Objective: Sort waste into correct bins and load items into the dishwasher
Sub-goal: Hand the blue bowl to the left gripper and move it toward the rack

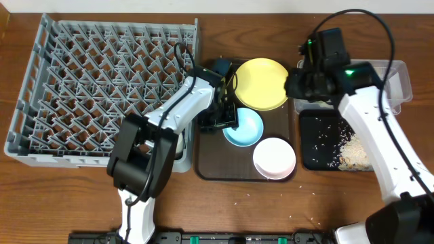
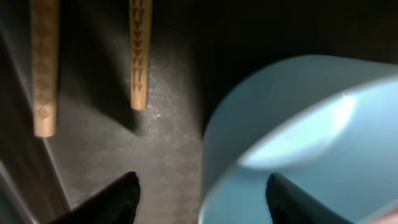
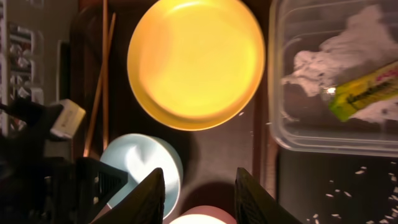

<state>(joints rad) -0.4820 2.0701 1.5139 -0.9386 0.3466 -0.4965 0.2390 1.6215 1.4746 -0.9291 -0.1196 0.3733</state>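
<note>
light blue bowl (image 2: 298, 124): wall lies between parted jaws of left gripper (image 2: 199, 199), nearer arm
right gripper (image 3: 199, 196): jaws apart, empty, farther off

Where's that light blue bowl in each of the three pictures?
Overhead: the light blue bowl sits centre, just below the yellow plate.
Left wrist: the bowl fills the right half, close up.
Right wrist: the bowl is bottom left, below the plate.
Shared landmark: the dark tray under it.
</note>
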